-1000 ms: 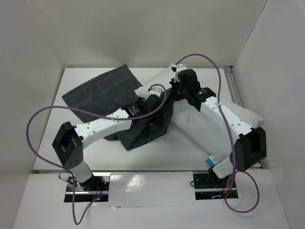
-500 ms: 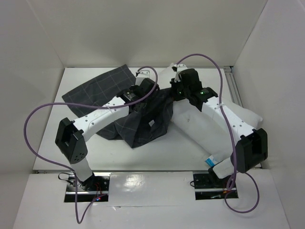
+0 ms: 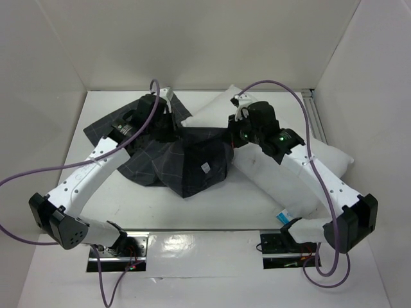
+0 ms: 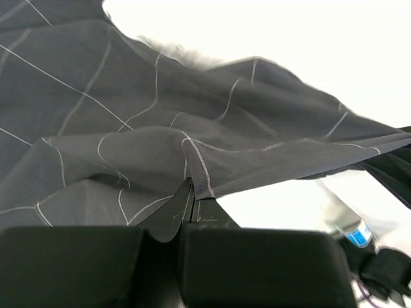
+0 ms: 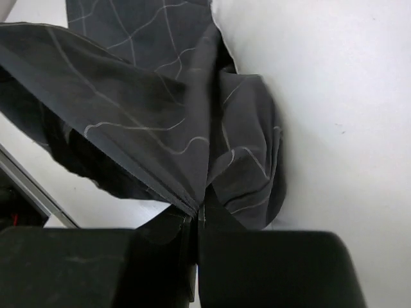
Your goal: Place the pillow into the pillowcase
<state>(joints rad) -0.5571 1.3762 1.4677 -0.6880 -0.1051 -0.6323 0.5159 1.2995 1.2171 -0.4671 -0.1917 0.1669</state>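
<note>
The white pillow [image 3: 266, 183] lies slantwise across the right half of the table, its blue-and-white tag [image 3: 283, 217] at the near edge. The dark grey checked pillowcase [image 3: 186, 163] is spread from the back left to the pillow's left end and covers a corner of it. My left gripper [image 3: 164, 115] is shut on a fold of the pillowcase [image 4: 128, 109] at the back; its closed fingertips [image 4: 191, 196] pinch the cloth. My right gripper [image 3: 233, 131] is shut on the pillowcase hem [image 5: 160, 109] beside the pillow [image 5: 321, 96], and the cloth hangs stretched between both grippers.
White walls close in the table at the back and both sides. A metal rail [image 3: 314, 119] runs along the right back edge. Purple cables [image 3: 282, 86] loop above both arms. The table's near edge [image 3: 192, 229] lies just ahead of the arm bases.
My left gripper has shut on the pillowcase and swung to the back left, pulling the cloth out flatter and wider. The right arm has shifted slightly, still gripping the hem.
</note>
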